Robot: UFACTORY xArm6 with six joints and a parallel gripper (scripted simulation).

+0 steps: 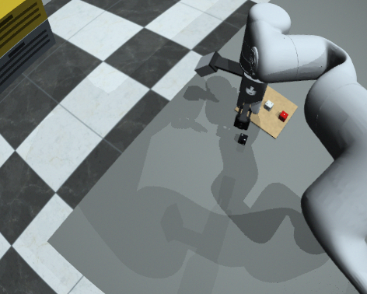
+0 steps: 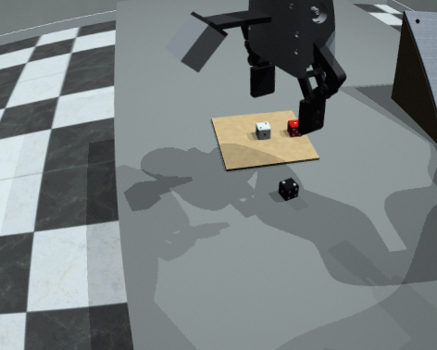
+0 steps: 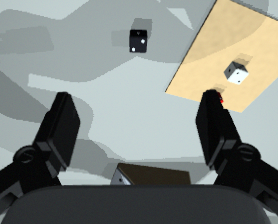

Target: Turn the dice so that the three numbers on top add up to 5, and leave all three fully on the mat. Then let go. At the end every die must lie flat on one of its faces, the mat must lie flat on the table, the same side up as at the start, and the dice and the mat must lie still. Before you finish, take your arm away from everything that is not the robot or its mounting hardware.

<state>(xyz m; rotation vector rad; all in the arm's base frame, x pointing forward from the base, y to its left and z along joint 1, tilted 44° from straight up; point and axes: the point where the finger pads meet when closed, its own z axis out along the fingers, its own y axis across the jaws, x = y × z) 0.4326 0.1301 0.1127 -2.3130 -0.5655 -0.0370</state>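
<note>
The white die (image 1: 269,105) (image 2: 263,131) (image 3: 236,73) and red die (image 1: 283,116) (image 2: 293,128) (image 3: 221,99) rest apart on the tan square mat (image 1: 276,131) (image 2: 244,156) (image 3: 200,60). The mat lies flat on the bench (image 1: 174,155) (image 2: 207,272) (image 3: 125,110). The black die (image 1: 242,138) (image 2: 289,189) (image 3: 138,41), with white pips, sits on the bench, off the mat.

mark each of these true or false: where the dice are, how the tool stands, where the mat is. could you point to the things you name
1. The white die (image 1: 269,105) (image 2: 263,131) (image 3: 236,73) lies on the mat (image 1: 275,129) (image 2: 249,158) (image 3: 200,65). True.
2. The black die (image 1: 242,138) (image 2: 289,189) (image 3: 138,41) is on the mat. False: it is on the table beside it.
3. The tool (image 1: 242,124) (image 2: 287,106) (image 3: 137,105) is closed on the red die (image 1: 283,116) (image 2: 293,128) (image 3: 221,99). False: it is open and empty.
4. The mat lies on the table. True.
</note>
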